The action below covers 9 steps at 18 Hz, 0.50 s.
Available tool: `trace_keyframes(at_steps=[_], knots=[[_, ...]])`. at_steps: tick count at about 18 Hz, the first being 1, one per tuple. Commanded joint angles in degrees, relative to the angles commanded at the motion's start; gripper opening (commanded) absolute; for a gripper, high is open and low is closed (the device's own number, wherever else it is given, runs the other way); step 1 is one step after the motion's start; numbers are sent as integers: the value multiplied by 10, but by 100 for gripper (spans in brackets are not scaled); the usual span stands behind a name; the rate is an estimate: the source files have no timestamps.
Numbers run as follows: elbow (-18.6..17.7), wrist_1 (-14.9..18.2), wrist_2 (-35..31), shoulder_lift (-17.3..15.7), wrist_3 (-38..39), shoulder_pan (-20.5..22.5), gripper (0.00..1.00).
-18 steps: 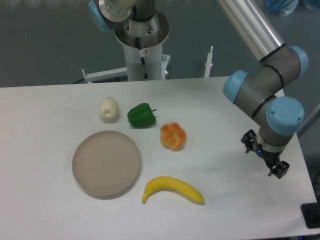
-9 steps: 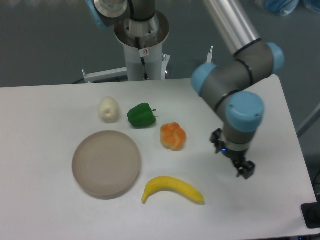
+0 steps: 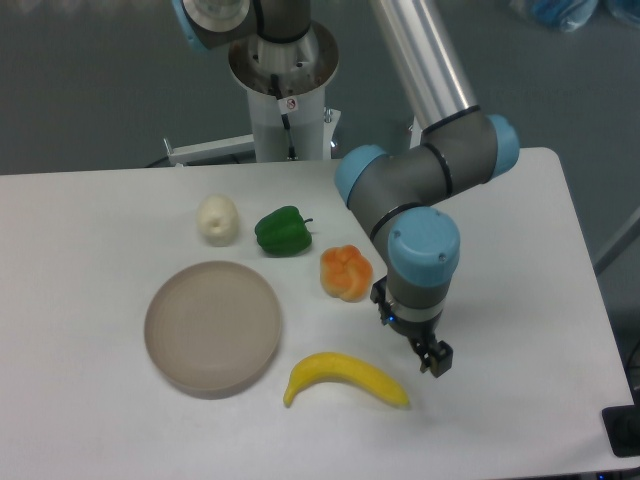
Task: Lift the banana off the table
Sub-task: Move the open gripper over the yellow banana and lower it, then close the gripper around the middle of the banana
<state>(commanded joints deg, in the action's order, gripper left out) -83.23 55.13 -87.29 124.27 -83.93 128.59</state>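
The banana [image 3: 345, 378] is bright yellow and curved, and lies flat on the white table [image 3: 520, 400] near the front, just right of the round plate. My gripper [image 3: 411, 330] points straight down from the blue-capped wrist and hovers just above and right of the banana's right end, not touching it. Its two black fingers stick out on either side of the wrist, spread apart with nothing between them. The arm's wrist hides the fingers' upper parts.
A round beige-grey plate [image 3: 213, 325] lies left of the banana. An orange-brown lumpy bread roll sits close to the left of the wrist. A green pepper [image 3: 283, 230] and a white bulb-like object [image 3: 217, 219] sit further back. The robot base [image 3: 285, 90] stands behind the table.
The arm has swung left from the table's right edge, bringing the gripper next to the banana's right end. The objects on the table have not moved.
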Motion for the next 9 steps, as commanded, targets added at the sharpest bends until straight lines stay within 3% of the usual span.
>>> trace_keyframes(at_steps=[2, 4, 9], knots=[[-9, -20, 0, 8, -11, -19, 100], [-23, -21, -2, 8, -66, -28, 100], [-39, -20, -4, 7, -96, -35, 100]])
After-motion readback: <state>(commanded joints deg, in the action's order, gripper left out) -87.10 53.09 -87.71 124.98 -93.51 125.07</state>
